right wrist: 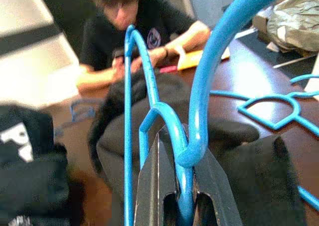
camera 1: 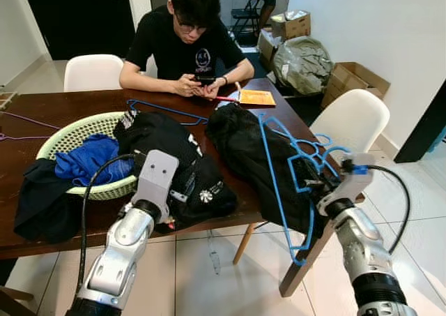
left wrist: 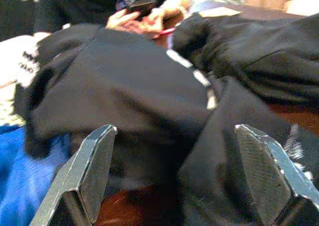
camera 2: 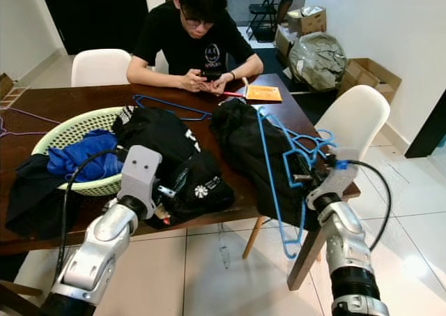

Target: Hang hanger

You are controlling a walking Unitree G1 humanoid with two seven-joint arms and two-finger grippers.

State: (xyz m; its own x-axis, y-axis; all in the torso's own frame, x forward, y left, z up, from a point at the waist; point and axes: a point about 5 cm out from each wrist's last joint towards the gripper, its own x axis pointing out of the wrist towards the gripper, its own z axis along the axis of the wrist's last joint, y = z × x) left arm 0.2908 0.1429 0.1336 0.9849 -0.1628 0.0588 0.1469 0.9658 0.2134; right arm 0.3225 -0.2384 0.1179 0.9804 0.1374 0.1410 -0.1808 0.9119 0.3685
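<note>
A blue plastic hanger (camera 1: 304, 146) stands tilted at the table's right corner, in front of a black garment (camera 1: 244, 141) draped over the edge. My right gripper (right wrist: 180, 151) is shut on the hanger's bar near its hook, low at that corner (camera 1: 317, 187). My left gripper (left wrist: 177, 151) is open with nothing between its fingers (left wrist: 94, 171). It hovers at the front table edge against a second black garment with white print (camera 1: 164, 138). Another blue hanger (camera 1: 164, 110) lies flat further back on the table.
A green laundry basket (camera 1: 66, 138) with a blue cloth (camera 1: 87, 159) sits on the dark wooden table (camera 1: 42, 107). A person (camera 1: 188, 44) sits at the far side using a phone. White chairs (camera 1: 352, 117) stand at the right and back; boxes (camera 1: 355, 75) line the wall.
</note>
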